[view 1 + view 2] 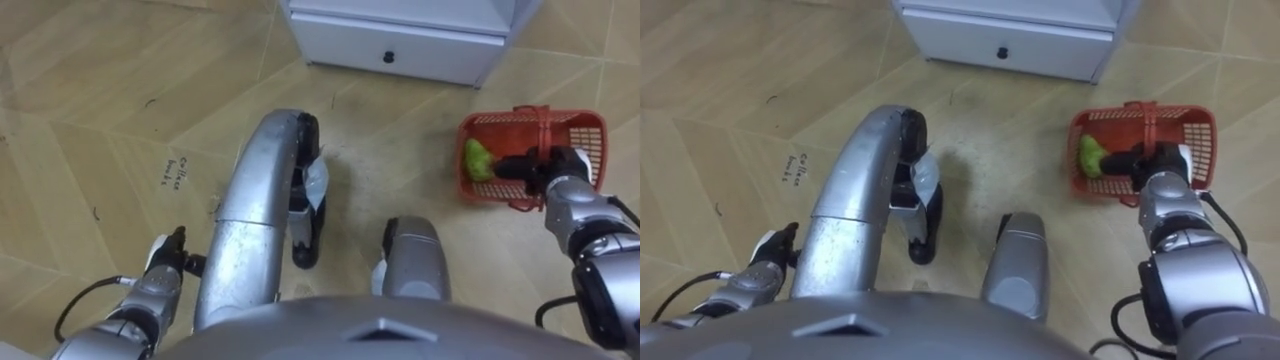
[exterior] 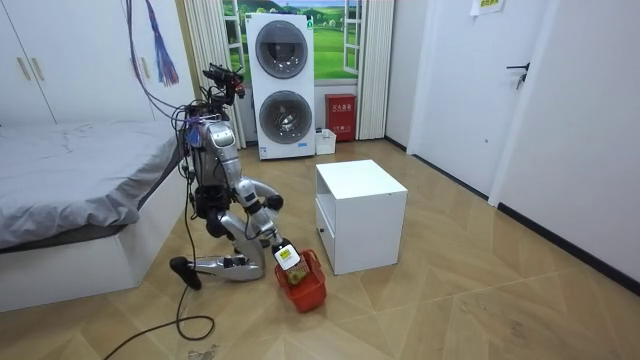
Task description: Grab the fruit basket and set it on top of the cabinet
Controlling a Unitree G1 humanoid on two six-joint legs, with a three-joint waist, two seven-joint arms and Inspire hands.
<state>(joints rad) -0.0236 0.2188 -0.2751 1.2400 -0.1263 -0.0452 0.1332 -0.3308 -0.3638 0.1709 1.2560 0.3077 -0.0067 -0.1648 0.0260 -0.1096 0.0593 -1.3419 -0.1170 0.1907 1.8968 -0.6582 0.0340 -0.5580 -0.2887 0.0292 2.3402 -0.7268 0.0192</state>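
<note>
Red basket [image 1: 592,128] — right hand [image 1: 545,168] lies across its handle [image 1: 520,110]; fingers' [image 1: 510,167] hold unclear; left hand [image 1: 163,262] hangs low.

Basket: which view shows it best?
Left eye view: from above, the basket shows its inside, a green fruit and the right hand over it. The right eye view shows the same; the room view, its outer side.

Both eye views look steeply down from robot's head, close to the floor [image 1: 100,100], approx. the same scene: red basket [image 1: 585,138] & white cabinet [image 1: 340,45]. Room view stands a few metres off, facing the kneeling robot, w/ basket & cabinet shared.
</note>
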